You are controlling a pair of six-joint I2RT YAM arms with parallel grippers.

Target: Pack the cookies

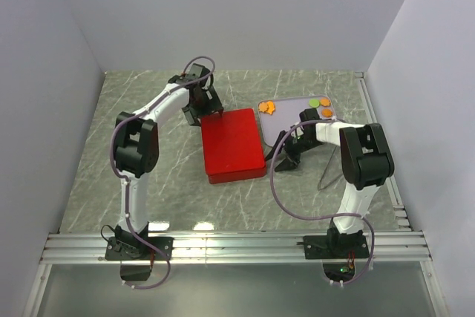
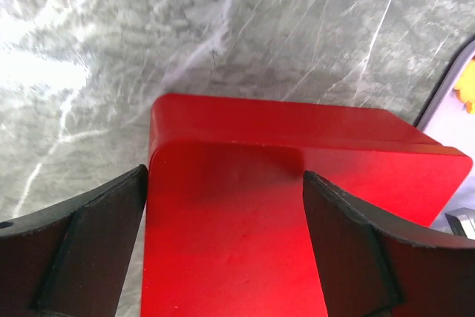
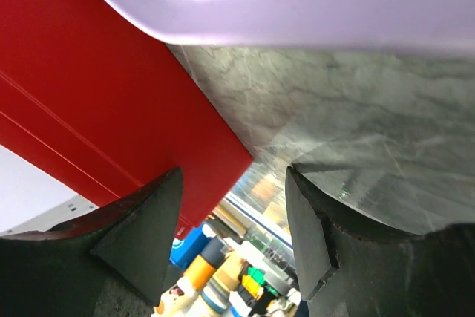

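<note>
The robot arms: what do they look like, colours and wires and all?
The left arm and the right arm are alike: slim white links between chunky black joint housings, each on a black base plate. A thin purplish cable loops along each. The fingers are dark, matte and wedge-shaped.

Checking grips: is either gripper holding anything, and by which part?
Nothing is held. The left gripper stands open at the red box's far corner; the right gripper is open, empty.
</note>
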